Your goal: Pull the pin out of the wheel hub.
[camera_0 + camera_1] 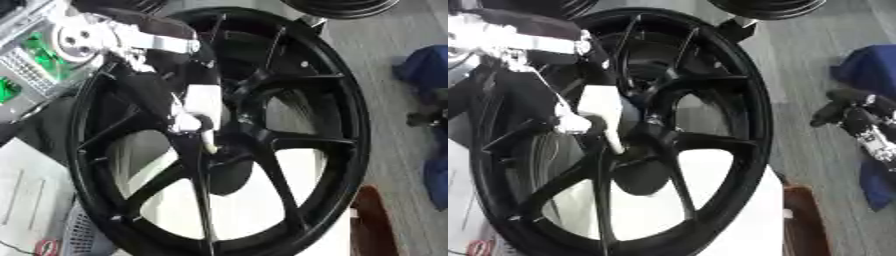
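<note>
Wheel hub (229, 131), big and black, fills most of what I can see, its rim (354, 125) tilted and its spokes fanning out from a dark centre over a white surface (236, 205) that shows through the gaps. At the far left, off the rim's edge, sits some green and silver equipment (35, 55), and below it a pale flat sheet (26, 190) pressed close against the wheel, so that side is crowded. The left hand (197, 107) comes in from the upper left, its arm crossing over the rim, and its dark fingers are curled down at the hub's middle, around a thick-headed white pin whose thin pale tip sticks out just below them. Right of the wheel the grey floor (815, 75) lies open, with clear room beyond the rim. A brown block (802, 220) sits just beside the lower right edge. Further right, the right hand (846, 115) hangs well apart from the wheel, dark fingers mostly open, holding nothing, over something blue (868, 65). Another black wheel (767, 7) peeks in along the top.
</note>
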### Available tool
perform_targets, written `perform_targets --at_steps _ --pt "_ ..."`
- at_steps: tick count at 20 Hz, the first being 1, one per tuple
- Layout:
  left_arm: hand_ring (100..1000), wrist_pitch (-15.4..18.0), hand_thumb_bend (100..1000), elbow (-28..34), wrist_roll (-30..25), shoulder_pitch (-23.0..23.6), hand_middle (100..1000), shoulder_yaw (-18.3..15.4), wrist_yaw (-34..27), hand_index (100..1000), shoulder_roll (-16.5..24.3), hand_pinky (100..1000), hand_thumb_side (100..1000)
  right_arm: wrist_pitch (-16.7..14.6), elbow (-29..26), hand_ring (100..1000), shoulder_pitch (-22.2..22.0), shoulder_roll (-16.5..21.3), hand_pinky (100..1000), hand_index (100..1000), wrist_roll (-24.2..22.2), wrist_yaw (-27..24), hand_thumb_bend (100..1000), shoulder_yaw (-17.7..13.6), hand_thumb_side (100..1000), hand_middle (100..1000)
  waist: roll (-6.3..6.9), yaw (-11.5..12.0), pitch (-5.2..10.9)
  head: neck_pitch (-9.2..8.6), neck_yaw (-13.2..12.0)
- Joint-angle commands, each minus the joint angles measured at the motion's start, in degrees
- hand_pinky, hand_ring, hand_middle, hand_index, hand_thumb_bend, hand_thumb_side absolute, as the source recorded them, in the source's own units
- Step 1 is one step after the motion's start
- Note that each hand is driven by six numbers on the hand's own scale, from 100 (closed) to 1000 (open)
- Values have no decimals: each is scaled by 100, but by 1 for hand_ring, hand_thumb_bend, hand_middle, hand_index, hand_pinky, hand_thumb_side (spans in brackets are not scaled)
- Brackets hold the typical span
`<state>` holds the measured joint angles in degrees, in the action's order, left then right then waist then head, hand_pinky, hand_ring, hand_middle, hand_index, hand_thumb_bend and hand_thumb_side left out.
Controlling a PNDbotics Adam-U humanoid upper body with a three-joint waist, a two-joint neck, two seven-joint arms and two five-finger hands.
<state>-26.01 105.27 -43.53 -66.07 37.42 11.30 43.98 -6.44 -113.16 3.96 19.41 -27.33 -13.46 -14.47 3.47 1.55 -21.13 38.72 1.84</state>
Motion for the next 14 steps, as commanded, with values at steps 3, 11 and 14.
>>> perform_targets --at_steps 3,11,14 --pt "559 -716 230 388 -410 83 329 -487 4 449 425 693 100 4 -108 655 26 96 812 807 13 -1 100 -39 587 623 -4 -3 113 -17 25" --pt "527 -489 180 872 490 389 277 -1883 -76 399 889 684 100 10 -113 655 13 108 812 808 36 11 100 -68 588 623 15 61 108 6 120" --pt "523 -463 139 550 1119 763 271 -2566 -312 402 1163 674 107 13 -125 655 12 117 813 808 61 18 100 -91 586 622 34 101 101 21 168"
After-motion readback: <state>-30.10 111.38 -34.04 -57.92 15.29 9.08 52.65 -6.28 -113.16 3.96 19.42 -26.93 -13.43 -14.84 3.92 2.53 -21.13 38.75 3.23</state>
